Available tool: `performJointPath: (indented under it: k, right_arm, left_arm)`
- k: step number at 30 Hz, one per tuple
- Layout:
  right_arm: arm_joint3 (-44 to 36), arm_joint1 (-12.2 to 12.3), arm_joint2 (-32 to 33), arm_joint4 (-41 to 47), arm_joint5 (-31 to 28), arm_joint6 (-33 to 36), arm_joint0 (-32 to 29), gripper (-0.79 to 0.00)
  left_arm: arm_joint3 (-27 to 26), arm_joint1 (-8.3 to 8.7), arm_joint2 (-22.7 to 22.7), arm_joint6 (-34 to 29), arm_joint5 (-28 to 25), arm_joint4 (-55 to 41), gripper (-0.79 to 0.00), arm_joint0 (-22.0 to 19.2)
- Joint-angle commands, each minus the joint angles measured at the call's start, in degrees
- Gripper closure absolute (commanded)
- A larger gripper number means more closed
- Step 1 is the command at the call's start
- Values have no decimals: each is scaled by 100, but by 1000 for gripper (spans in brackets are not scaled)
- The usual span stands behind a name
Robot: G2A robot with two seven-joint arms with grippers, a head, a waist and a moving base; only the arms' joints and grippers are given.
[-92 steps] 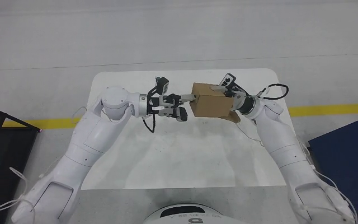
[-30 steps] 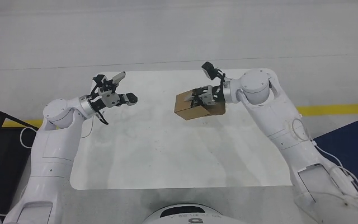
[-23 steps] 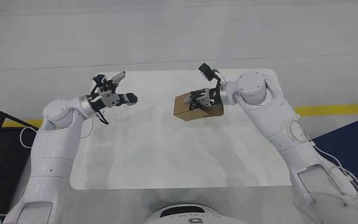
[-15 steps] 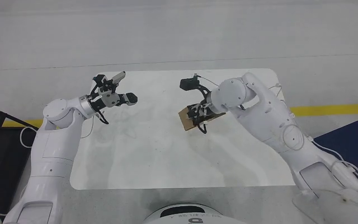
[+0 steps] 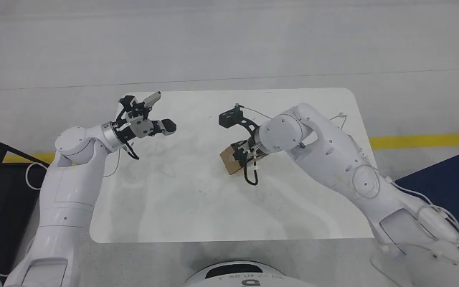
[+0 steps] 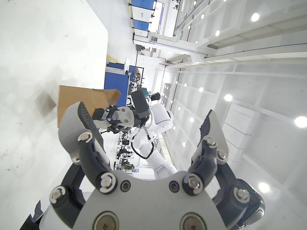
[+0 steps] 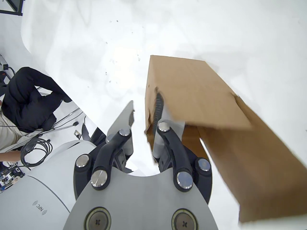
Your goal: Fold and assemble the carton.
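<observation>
Right gripper (image 7: 145, 99) is down at the carton (image 7: 191, 84), mid-table (image 5: 215, 208). Its jaws are slightly parted, astride one cardboard wall. The ribbed finger (image 7: 157, 104) lies against the wall, tucked in under the cardboard at the open end. The other finger stands outside, with a sliver of table showing between it and the wall. Reads as slack, not a pinch.

Carton: brown, already squared up into a box shape, stretching away ahead of these jaws and off to one side of them. In the left wrist view its far end meets the table, with its reflection butting up against it. It looks set down rather than hanging. The end nearest the right jaws is open. One flap (image 6: 111, 94) juts loose just past them.

Left gripper (image 6: 145, 110) is well apart from the carton and held up off the table, jaws spread wide with nothing between them. The carton lies out ahead of that gap, far off.

Step in hand, as I judge it: body erected, box parked on the table, end flaps not yet closed. Roughly mid-task.

Next move likely calls for:
- The right jaws slide clear of the wall without dragging the box over.
- One gripper steadies the body while the other presses the loose flap down and tucks it.
- The left arm has a long gap to close first.

Risk: the light box tips or skids as the inner finger comes out.
</observation>
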Motion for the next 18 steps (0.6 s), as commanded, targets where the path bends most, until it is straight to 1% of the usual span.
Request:
performJointPath:
  k: [1,5,7,10,11,13,15,18]
  right_arm:
    - [-162,66,213,54,-130,-98,-153,-714]
    - [-570,241,809,279,-525,-429,-641,-702]
    - [-774,344,1268,579,-795,-697,-986,-699]
    - [-1018,508,2031,961,-1215,-993,-1572,-659]
    - [-1089,557,2273,984,-1248,-1115,-1775,-668]
    - [-1304,641,2619,900,-1346,-1215,-2151,-634]
    - [-1453,708,2852,821,-1469,-1132,-2421,-637]
    - [-1581,759,2913,290,-1240,-1097,-2626,-634]
  left_arm:
    - [0,0,0,0,0,0,-785,0]
    - [0,0,0,0,0,0,-785,0]
    - [0,0,0,0,0,0,-785,0]
    - [0,0,0,0,0,0,-785,0]
    - [0,0,0,0,0,0,-785,0]
    - [0,0,0,0,0,0,-785,0]
    - [0,0,0,0,0,0,-785,0]
    - [0,0,0,0,0,0,-785,0]
